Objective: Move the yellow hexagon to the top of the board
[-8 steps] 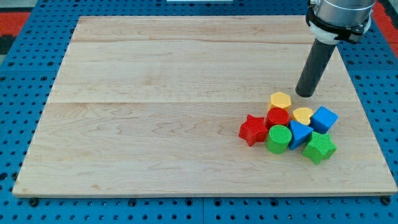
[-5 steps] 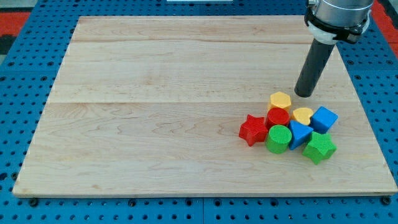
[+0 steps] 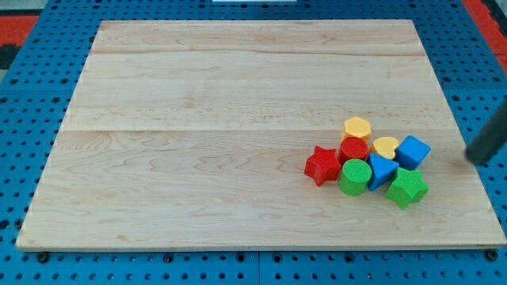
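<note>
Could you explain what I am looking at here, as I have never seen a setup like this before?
This is one camera's view of a pale wooden board lying on a blue perforated table. The machine is a robot arm with no hand: it ends in a dark rod, seen at the view's right edge. Its lower end, my tip, slides along the surface and pushes blocks. It grips nothing.

The blocks sit huddled at the view's lower right: a yellow hexagon at the cluster's top, a red block, a yellow heart, a blue cube, a red star, a green cylinder, a blue block and a green block.

My tip stands right of the cluster, touching no block.
</note>
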